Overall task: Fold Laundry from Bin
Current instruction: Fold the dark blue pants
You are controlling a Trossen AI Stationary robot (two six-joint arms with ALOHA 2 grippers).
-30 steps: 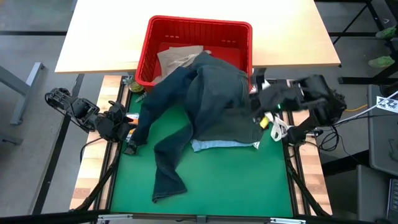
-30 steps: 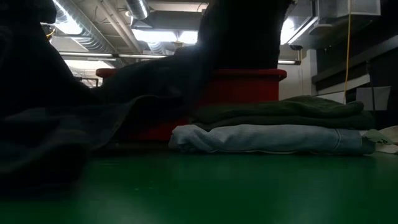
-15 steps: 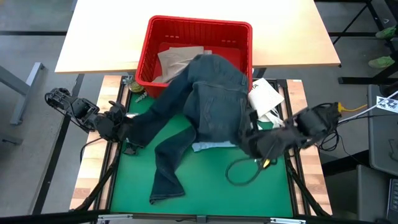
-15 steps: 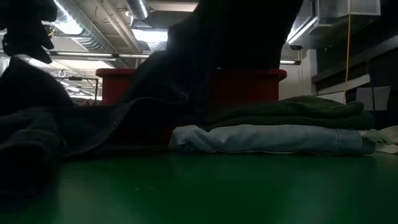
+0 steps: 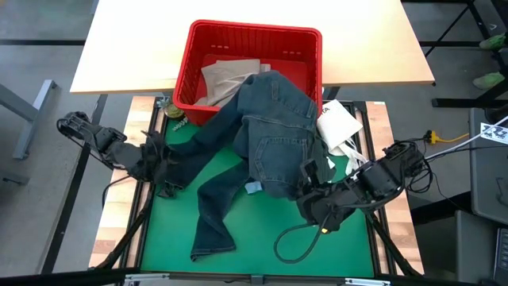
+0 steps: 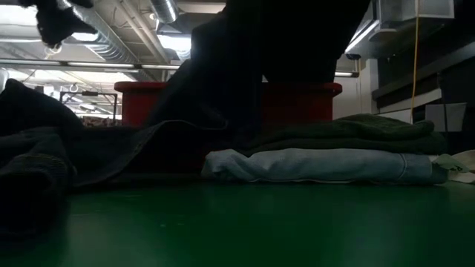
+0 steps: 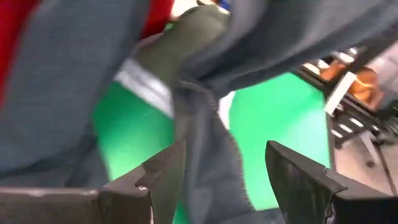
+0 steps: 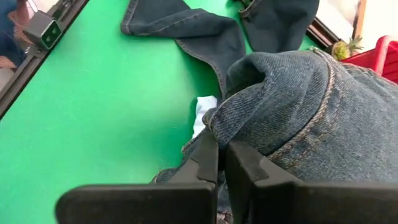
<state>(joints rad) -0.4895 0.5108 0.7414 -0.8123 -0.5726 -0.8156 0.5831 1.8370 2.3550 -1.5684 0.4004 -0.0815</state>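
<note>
The jeans (image 5: 266, 135) have been dragged forward, half out of the bin (image 5: 313, 48), their waistband pinched in the closed right gripper (image 8: 222, 152). The folded stack is shown best by the low view. The left gripper (image 7: 224, 165) is held wide, apparently around a leg.

The bin (image 5: 252, 38) stands on the counter (image 5: 135, 48) at the far side, behind the mat (image 5: 254, 238). Trousers (image 5: 226, 78) lie in the bin. The jeans (image 5: 274, 131) drape from the bin onto the mat, over a folded stack (image 6: 334, 152). A packet (image 5: 337, 123) lies right of the jeans.
</note>
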